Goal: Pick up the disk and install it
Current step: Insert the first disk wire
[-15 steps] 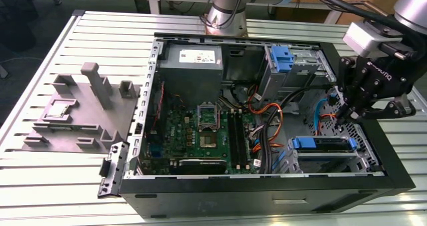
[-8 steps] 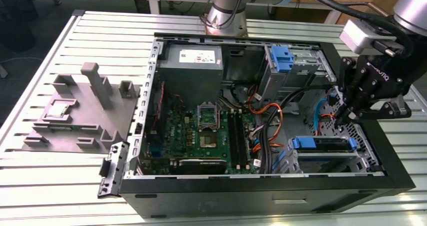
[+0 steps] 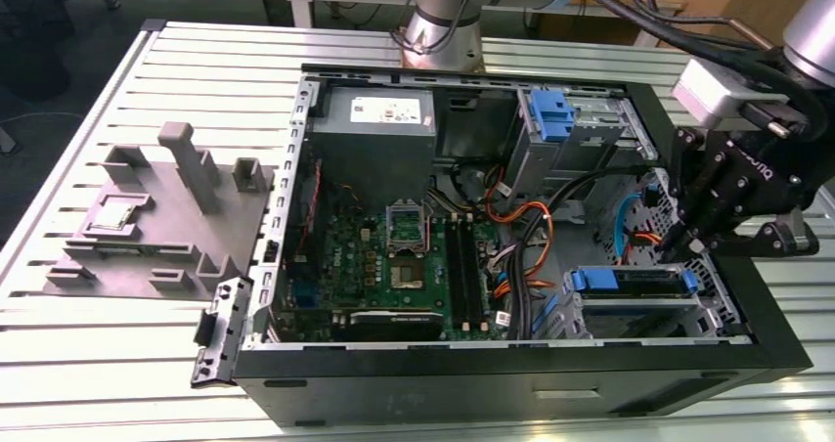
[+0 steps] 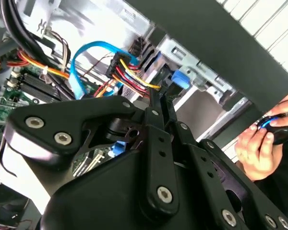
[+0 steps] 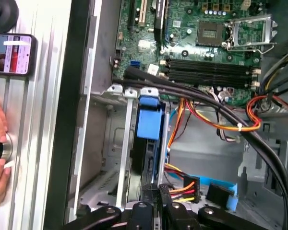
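Gripper (image 5: pixel 156 203) over disk (image 5: pixel 149 124) (seated in bay), fingers together.

Blue-framed disk (image 5: pixel 148 125), green motherboard (image 3: pixel 391 266), black computer case (image 3: pixel 522 383), orange-yellow-red cables (image 5: pixel 216 122)

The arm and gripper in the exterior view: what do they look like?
The arm is a silver-grey metal tube. A light grey block sits at its wrist, with black cables running to it. Below hangs the gripper, matte black with white lettering and bolted linkage bars fixed with silver screws.
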You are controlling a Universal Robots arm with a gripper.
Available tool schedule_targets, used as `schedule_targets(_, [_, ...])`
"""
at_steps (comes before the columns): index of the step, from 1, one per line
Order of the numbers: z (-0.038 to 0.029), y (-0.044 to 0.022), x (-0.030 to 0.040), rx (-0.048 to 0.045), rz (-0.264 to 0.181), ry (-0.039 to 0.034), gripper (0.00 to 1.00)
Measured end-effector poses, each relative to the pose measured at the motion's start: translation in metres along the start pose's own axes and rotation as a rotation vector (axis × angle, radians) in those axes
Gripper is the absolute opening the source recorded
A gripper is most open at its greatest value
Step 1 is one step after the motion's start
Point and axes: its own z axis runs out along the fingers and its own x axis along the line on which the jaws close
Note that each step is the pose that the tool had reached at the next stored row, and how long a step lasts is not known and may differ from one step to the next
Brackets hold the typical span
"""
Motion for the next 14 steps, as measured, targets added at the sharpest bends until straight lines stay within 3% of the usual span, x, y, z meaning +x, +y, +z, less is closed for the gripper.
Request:
schedule_targets(3, [0.0030,0.0022,-0.0003,0.0062,0.013,-0.0001,0.17])
schedule_targets(7, [0.0074,0.0022,-0.0007,0.0042,0.066,-0.0016,0.17])
schedule_targets(14, [0.0090,0.0027,0.0007,0.0044,0.076,-0.0019,0.17])
